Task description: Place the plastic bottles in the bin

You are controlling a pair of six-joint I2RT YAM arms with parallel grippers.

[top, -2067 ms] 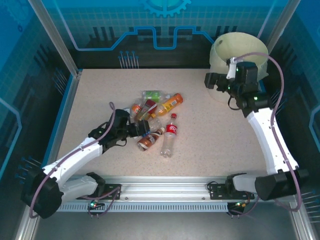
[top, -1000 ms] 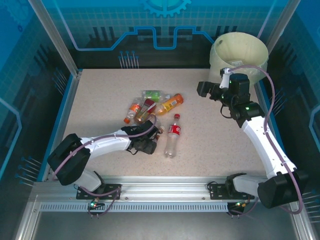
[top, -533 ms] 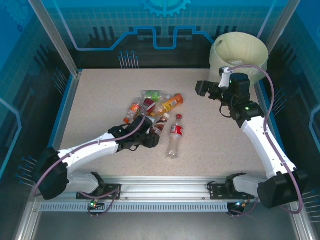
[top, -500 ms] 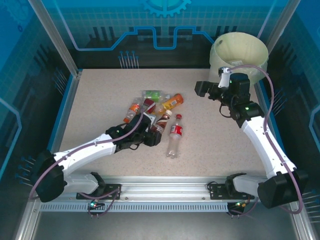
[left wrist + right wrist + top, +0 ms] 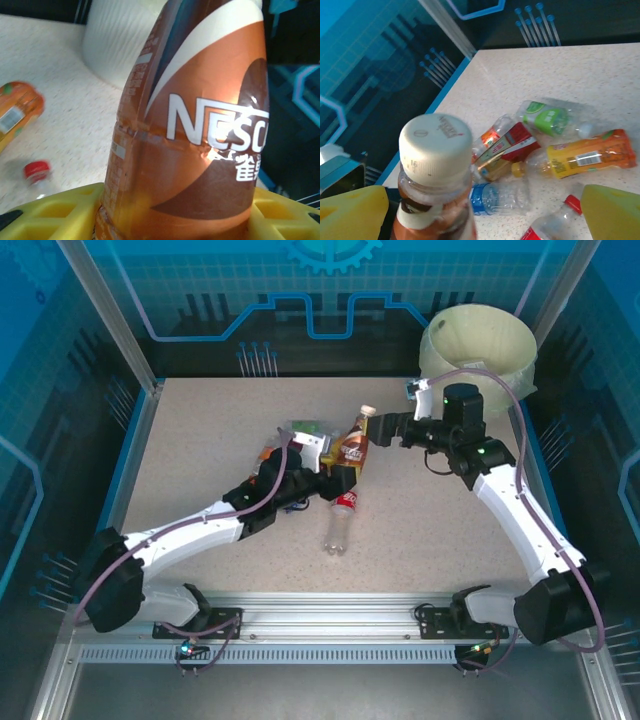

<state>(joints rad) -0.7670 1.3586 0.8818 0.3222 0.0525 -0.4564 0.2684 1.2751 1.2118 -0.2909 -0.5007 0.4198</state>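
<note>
- speckled table [image 5: 190,450] inside a blue-walled cell; the bin [image 5: 480,335] stands at its far right corner.
- left gripper [image 5: 343,473]: jaws clenched on the lower body of the brown coffee bottle [image 5: 352,448], held clear of the table, cap up, leaning toward the right arm.
- right gripper [image 5: 385,428]: jaws spread wide, yellow fingers [image 5: 350,210] either side of the white cap [image 5: 436,145], touching nothing.
- step, as judged: hand-over from left arm to right, the bin lying on the right arm's side.
- next move calls for the right jaws to close on the neck before the left jaws let go.
- other bottles [image 5: 300,435] lie heaped mid-table; a red-label bottle [image 5: 340,518] lies just nearer.
</note>
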